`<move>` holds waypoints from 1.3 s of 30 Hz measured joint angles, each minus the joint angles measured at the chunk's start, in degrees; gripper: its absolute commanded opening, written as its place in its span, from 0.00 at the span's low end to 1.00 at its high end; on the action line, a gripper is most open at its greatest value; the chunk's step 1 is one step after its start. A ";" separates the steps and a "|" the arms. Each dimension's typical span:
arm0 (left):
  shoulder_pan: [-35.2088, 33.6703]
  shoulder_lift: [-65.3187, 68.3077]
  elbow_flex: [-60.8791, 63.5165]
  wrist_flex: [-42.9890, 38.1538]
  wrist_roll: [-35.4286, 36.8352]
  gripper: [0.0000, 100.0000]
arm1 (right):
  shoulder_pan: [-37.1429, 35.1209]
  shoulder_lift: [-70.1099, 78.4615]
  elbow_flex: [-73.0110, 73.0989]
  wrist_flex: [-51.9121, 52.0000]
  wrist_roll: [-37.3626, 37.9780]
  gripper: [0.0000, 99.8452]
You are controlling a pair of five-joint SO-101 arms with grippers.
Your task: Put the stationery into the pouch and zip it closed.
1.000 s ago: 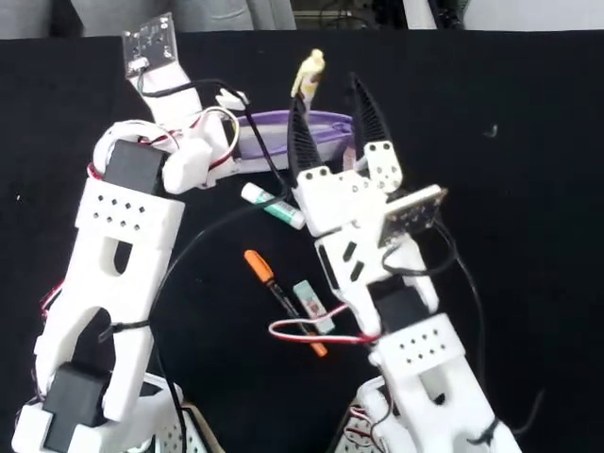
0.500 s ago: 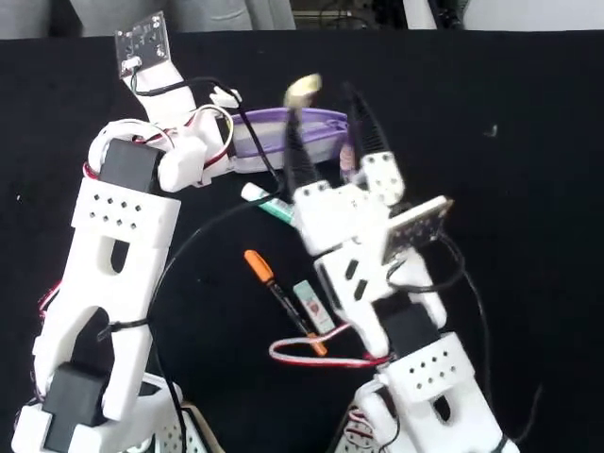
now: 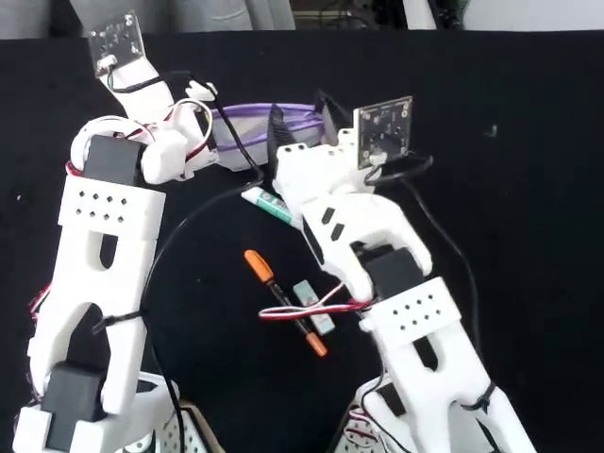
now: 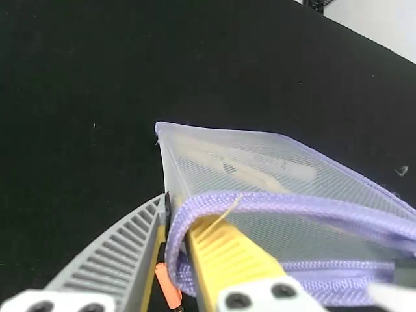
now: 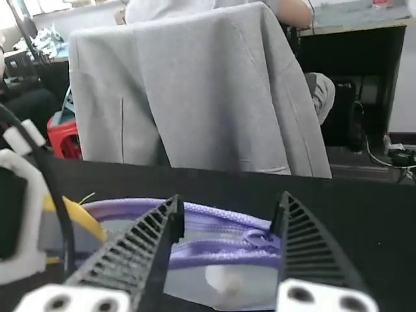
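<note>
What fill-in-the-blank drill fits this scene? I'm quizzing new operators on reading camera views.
The left gripper grips one end of the pouch, whose zipper band is ____.
The right gripper, over the zipper pull, has its jaws ____.
The pen lying on the table has an ____ cap.
Missing words: purple; open; orange.

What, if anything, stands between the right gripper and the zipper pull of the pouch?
Nothing visible does. The right gripper is open over the pouch, and the zipper pull shows uncovered between its fingers.
</note>
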 measured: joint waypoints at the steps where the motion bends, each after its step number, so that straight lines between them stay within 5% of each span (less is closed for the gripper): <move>1: 0.00 0.00 0.00 0.00 0.00 0.03 | 0.00 -0.35 0.00 0.35 0.53 0.22; 23: -10.20 0.26 0.18 -3.78 0.00 0.03 | 3.96 -22.86 0.35 34.11 15.82 0.22; 39: -19.25 0.53 1.58 -8.62 -0.70 0.03 | -10.02 -22.86 18.55 30.15 23.82 0.22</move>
